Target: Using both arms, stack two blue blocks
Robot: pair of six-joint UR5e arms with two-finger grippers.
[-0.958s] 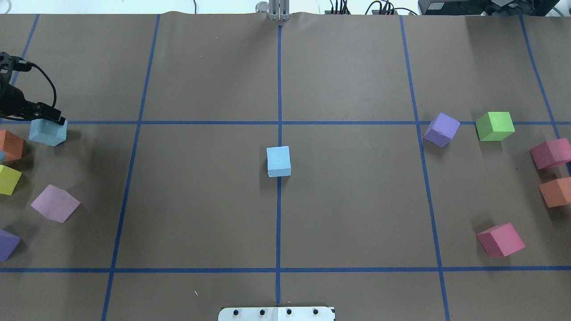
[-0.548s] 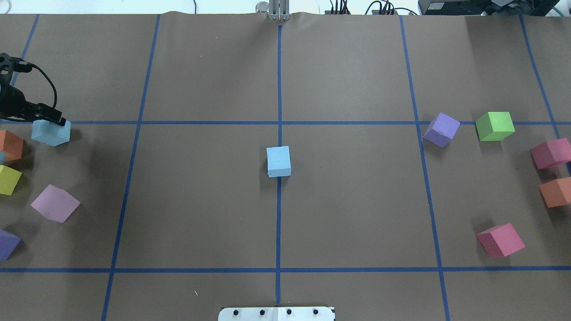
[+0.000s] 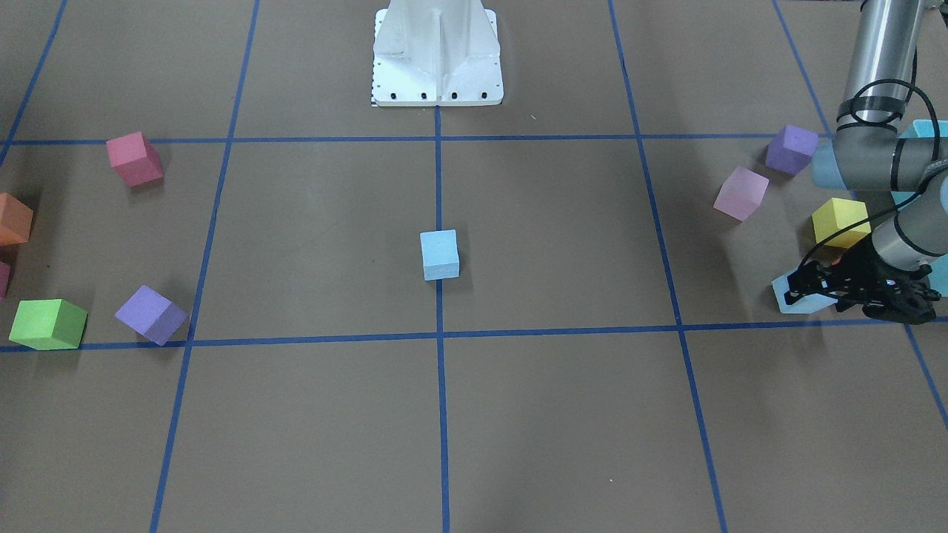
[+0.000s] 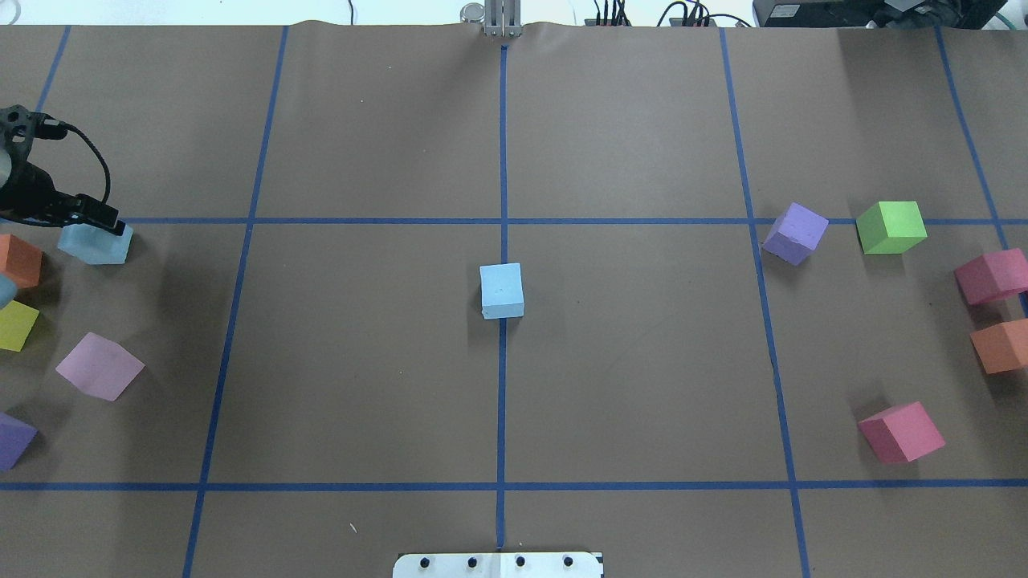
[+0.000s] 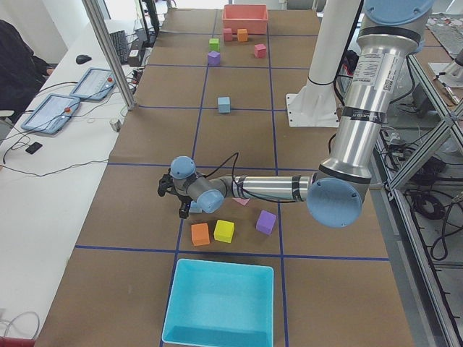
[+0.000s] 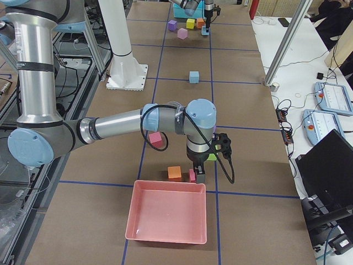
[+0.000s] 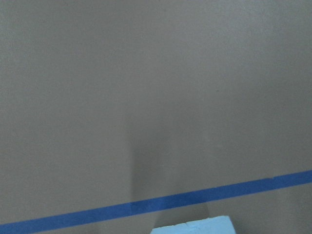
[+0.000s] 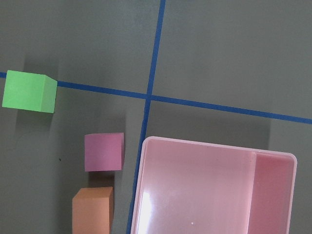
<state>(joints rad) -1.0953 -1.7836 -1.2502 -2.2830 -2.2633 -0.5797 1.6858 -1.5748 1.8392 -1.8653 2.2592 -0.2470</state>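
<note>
One pale blue block (image 4: 502, 291) sits at the table's centre on the blue tape line; it also shows in the front view (image 3: 439, 255). The second blue block (image 4: 100, 247) is at the far left, just under my left gripper (image 4: 103, 220), which is still open, low over the table (image 3: 803, 290). Its top edge shows at the bottom of the left wrist view (image 7: 192, 227). My right gripper (image 6: 198, 178) hangs far off by the pink bin; I cannot tell whether it is open or shut.
Orange (image 4: 18, 261), yellow (image 4: 16, 325), pink (image 4: 99, 366) and purple (image 4: 12, 440) cubes crowd the left block. Purple (image 4: 795, 233), green (image 4: 890, 227), red (image 4: 901, 432) and orange (image 4: 1000, 345) cubes lie right. A turquoise bin (image 5: 217, 303) and a pink bin (image 6: 165, 212) stand at the table's ends.
My left gripper and the blue block under it have shifted slightly to the right. The centre block has not moved.
</note>
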